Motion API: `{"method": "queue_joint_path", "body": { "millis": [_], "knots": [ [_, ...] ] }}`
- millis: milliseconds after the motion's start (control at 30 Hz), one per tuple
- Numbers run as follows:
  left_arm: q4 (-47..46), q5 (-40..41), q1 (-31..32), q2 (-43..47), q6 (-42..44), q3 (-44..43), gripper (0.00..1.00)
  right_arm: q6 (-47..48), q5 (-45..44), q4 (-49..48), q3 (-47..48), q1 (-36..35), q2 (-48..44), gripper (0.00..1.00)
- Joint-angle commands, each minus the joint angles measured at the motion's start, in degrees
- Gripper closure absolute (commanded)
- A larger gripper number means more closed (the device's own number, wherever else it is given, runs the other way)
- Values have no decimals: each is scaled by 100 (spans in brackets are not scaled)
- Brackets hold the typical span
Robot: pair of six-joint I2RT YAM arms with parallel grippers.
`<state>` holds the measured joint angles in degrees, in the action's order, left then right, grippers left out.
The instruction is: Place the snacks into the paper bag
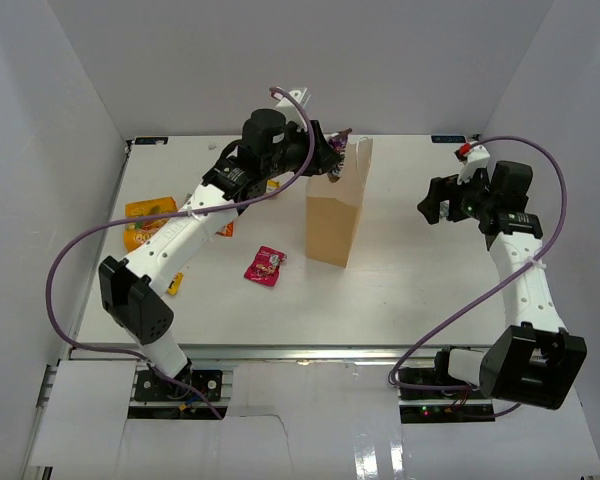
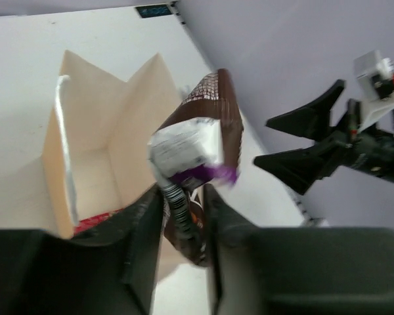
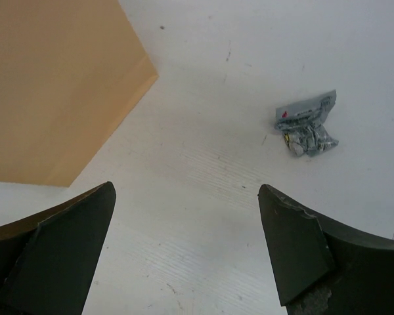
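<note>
Clamped in our left claw (image 2: 182, 205), the dark purple packet (image 2: 207, 125) hangs over the paper bag (image 2: 85, 125) at three o'clock of its mouth, so letting go now may, we judge, drop it into the bag; our right claw (image 3: 185, 191) gapes apart.

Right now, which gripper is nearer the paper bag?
Left. The left gripper holds a purple packet at the open top of the paper bag; the right gripper hangs open, well off to its right.

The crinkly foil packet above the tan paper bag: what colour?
Dark brown-purple foil packet, white label; left wrist view.
</note>
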<state>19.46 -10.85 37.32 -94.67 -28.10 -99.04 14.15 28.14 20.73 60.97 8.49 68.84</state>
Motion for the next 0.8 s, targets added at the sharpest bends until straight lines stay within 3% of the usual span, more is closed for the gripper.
{"method": "queue_joint_path", "body": {
  "millis": [0, 133, 433, 633, 767],
  "knots": [
    [13, 373, 65, -95, 173, -421, 53, -439, -607, 132, 239, 82, 366, 5],
    [110, 321, 100, -297, 199, -686, 40, -527, -1003, 300, 512, 109, 788, 5],
    [181, 312, 126, -166, 296, -801, 38, -562, -1539, 528, 1276, 126, 1904, 6],
    [119, 259, 118, 133, 401, -616, 35, -677, -2453, 564, 1926, 100, 2844, 7],
    [23, 180, 126, 545, 489, -239, 30, 24, -2253, 983, 2908, 30, 3931, 7]
  ]
}}
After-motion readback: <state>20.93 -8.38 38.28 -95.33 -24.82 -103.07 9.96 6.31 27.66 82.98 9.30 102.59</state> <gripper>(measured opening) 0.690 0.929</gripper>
